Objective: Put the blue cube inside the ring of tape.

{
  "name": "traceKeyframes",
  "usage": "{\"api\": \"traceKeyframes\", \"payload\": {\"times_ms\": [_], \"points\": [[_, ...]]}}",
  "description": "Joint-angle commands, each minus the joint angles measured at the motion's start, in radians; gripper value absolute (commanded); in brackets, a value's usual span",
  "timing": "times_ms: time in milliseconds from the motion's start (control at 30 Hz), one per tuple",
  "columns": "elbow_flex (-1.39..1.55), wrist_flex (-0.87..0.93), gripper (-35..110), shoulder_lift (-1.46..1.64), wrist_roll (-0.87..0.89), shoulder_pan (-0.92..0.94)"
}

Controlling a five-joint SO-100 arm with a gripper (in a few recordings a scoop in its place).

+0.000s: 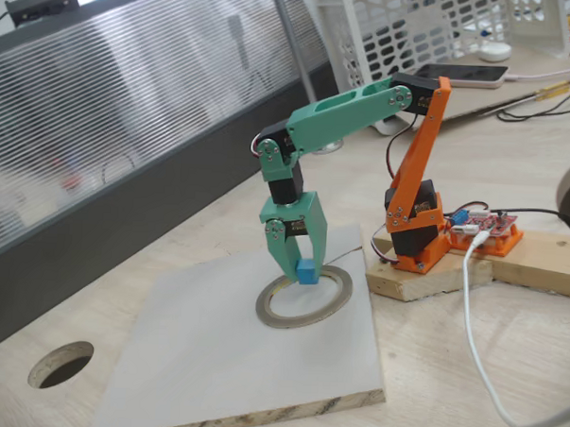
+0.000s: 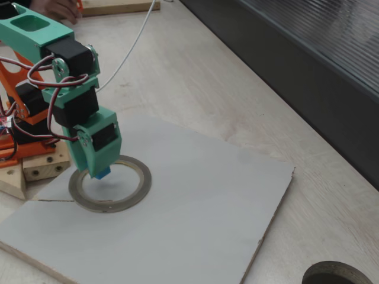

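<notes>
Gripper point(image 1: 300, 267) clamped on the blue cube point(image 1: 307, 272), held just above the ring of tape point(image 1: 333, 305), over its inner opening, ready for lowering and release. Ring flat on the grey board point(image 1: 212, 362). Round dark hole point(image 1: 61, 364) in the table well apart; nothing blocking the descent.

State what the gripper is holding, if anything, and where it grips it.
The gripper holds the blue cube, pinched by its sides between the fingertips, above the ring of tape.
</notes>
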Motion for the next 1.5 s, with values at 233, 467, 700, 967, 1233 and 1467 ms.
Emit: {"api": "traceKeyframes", "payload": {"times_ms": [233, 467, 700, 967, 1233, 1467], "points": [[0.015, -0.061, 12, 0.026, 0.009, -0.006], [0.015, -0.061, 12, 0.014, 0.008, -0.006], [0.015, -0.063, 12, 0.012, 0.011, -0.008], [0.015, -0.063, 12, 0.011, 0.014, -0.094], [0.015, -0.061, 12, 0.011, 0.009, -0.084], [0.015, -0.051, 12, 0.011, 0.009, -0.084]]}}
